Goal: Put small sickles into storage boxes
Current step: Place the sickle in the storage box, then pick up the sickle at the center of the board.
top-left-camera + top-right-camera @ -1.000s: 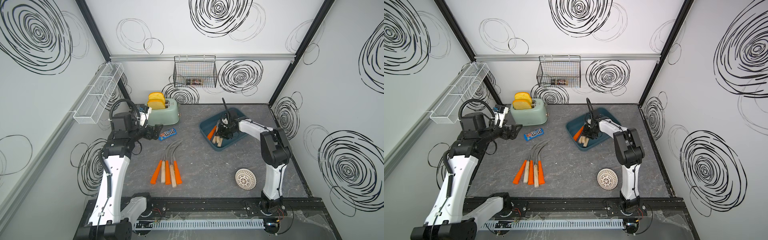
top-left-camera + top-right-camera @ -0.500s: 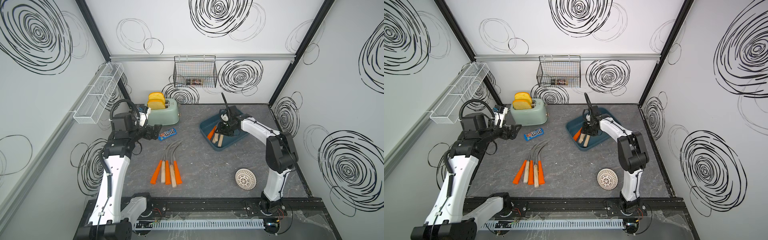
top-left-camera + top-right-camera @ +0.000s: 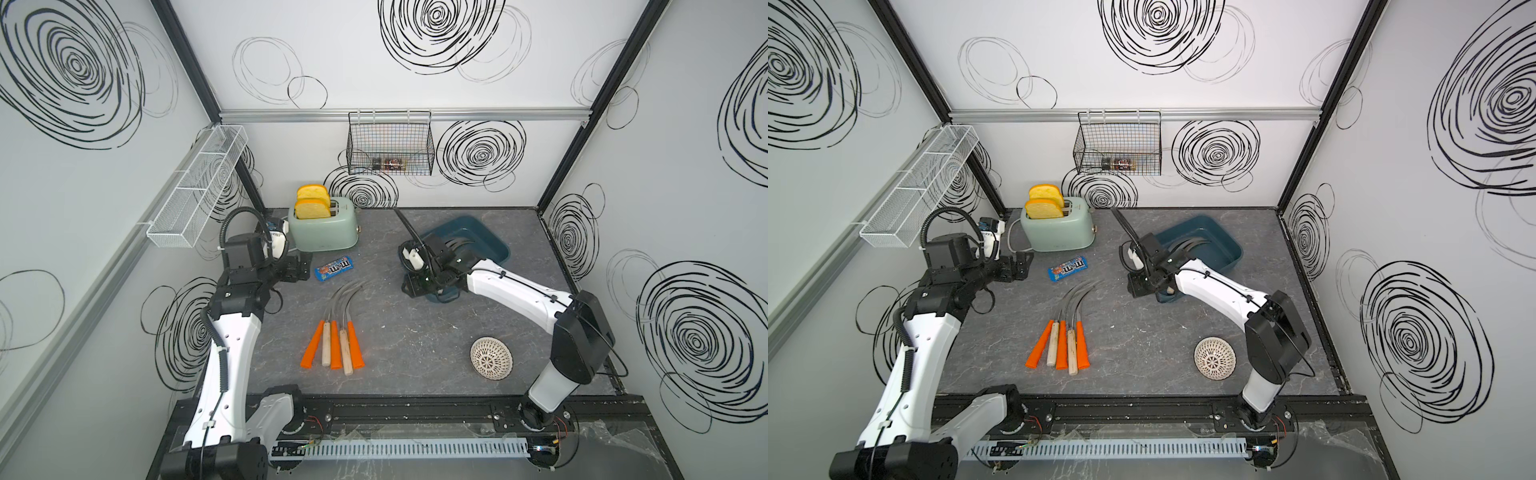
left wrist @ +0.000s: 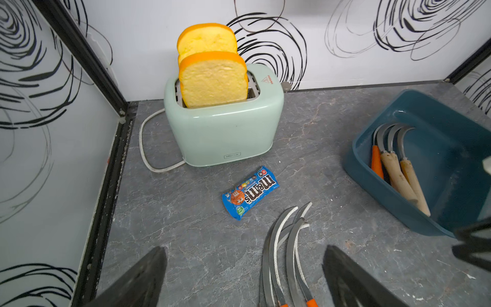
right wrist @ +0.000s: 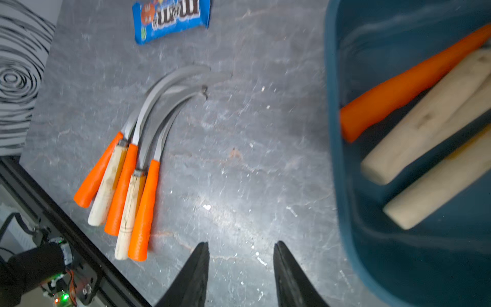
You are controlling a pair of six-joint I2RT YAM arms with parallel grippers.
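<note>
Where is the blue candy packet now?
In a top view, the blue candy packet lies left of centre, between the mint-green toaster and five loose metal sickles.

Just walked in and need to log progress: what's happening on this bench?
A two-armed robot is moving short curved-bladed hand sickles into a shallow dark teal plastic tray. Several sickles lie in it; five more lie side by side on the grey table. The right gripper hovers open and empty beside the tray; the left gripper, also open, holds nothing.

The sickle handles (image 3: pixel 312 352) are orange or pale wood, the tray (image 3: pixel 1221 245) dark teal.
</note>
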